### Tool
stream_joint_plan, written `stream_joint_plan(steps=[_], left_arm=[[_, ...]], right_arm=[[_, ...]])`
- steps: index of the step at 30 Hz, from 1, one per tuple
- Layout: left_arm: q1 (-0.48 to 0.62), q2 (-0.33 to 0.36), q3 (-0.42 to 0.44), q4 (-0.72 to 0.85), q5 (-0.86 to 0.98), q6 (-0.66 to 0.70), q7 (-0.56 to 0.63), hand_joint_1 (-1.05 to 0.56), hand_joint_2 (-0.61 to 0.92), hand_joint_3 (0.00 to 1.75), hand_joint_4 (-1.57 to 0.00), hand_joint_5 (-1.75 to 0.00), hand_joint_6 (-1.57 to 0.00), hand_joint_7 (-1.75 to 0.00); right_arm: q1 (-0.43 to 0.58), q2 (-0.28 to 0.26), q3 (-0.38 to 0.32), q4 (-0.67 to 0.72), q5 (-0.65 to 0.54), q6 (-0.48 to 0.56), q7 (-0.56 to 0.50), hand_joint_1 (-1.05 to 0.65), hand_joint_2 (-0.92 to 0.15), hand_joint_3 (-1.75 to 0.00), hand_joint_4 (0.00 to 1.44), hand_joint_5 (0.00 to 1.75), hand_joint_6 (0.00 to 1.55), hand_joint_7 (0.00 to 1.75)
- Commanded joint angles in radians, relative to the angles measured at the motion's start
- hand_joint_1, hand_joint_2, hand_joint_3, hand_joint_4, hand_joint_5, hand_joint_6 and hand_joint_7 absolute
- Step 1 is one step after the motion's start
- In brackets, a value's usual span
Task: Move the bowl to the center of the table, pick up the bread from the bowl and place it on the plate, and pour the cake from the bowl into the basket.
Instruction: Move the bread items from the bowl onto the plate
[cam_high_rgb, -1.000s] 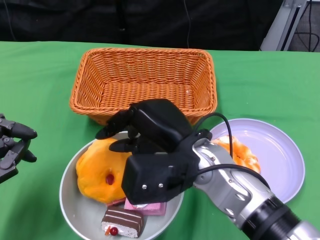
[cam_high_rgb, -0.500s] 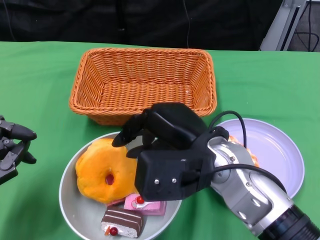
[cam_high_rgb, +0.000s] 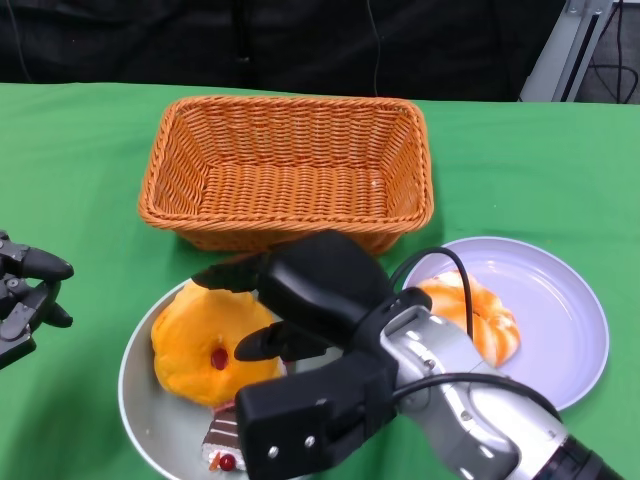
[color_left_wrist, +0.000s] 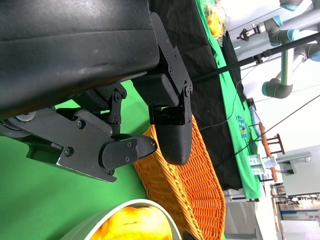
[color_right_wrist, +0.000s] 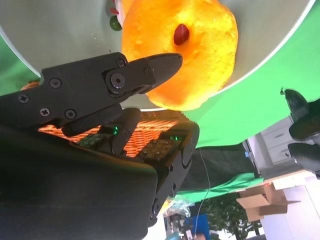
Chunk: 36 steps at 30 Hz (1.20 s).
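Bread (cam_high_rgb: 203, 345), puffy and round, fills my smooth grey bowl (cam_high_rgb: 145, 415); right hand (cam_high_rgb: 300, 300) hovers spread wide, left hand (cam_high_rgb: 25, 290) empty, fingers apart.

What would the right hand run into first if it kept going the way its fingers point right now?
Probably the orange bread in the bowl: the right hand hovers open just beside it, though depth is unclear.

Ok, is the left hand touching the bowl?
Apart. The head view shows a strip of green cloth between the left hand and the bowl.
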Motion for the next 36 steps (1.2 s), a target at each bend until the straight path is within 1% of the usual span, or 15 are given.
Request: stream_joint_plan(steps=[1,3,9,16,26,33,36], left_arm=[[-0.003,0.020,0.009,0.002,-0.007,-0.014,-0.003,-0.10,0.75,0.61,-0.84,-1.27,-0.90,-0.86],[-0.002,0.019,0.009,-0.001,-0.009,-0.010,-0.004,-0.11,0.75,0.60,-0.85,-1.27,-0.91,-0.85],[-0.001,0.017,0.009,-0.009,-0.014,-0.001,-0.003,-0.11,0.77,0.59,-0.85,-1.24,-0.92,-0.83],[0.004,0.015,0.008,-0.021,-0.012,0.006,0.002,-0.11,0.78,0.56,-0.84,-1.26,-0.92,-0.84],[0.006,0.015,0.008,-0.026,-0.020,0.015,-0.003,-0.10,0.80,0.53,-0.84,-1.28,-0.91,-0.87],[0.005,0.017,0.008,-0.017,-0.028,0.009,-0.016,-0.10,0.82,0.51,-0.84,-1.27,-0.90,-0.87],[0.006,0.018,0.009,-0.016,-0.026,0.010,-0.016,-0.10,0.83,0.50,-0.84,-1.27,-0.90,-0.87]], right_arm=[[-0.002,0.005,0.019,-0.005,-0.047,0.007,-0.052,-0.71,-0.92,-0.02,0.53,0.14,0.49,0.00],[-0.003,0.010,0.030,0.006,-0.071,0.005,-0.081,-0.72,-0.92,-0.02,0.51,0.12,0.48,0.00],[-0.019,0.031,0.055,0.046,-0.121,0.029,-0.109,-0.73,-0.92,-0.03,0.47,0.09,0.45,0.00],[-0.041,0.060,0.056,0.120,-0.120,0.037,-0.130,-0.72,-0.92,-0.01,0.49,0.08,0.45,0.00],[-0.067,0.072,0.073,0.188,-0.116,0.034,-0.189,-0.72,-0.90,0.00,0.51,0.07,0.46,0.00],[-0.102,0.096,0.097,0.294,-0.159,0.042,-0.307,-0.73,-0.90,0.00,0.53,0.07,0.47,0.01],[-0.113,0.104,0.104,0.321,-0.166,0.051,-0.319,-0.74,-0.91,-0.01,0.52,0.07,0.45,0.00]])
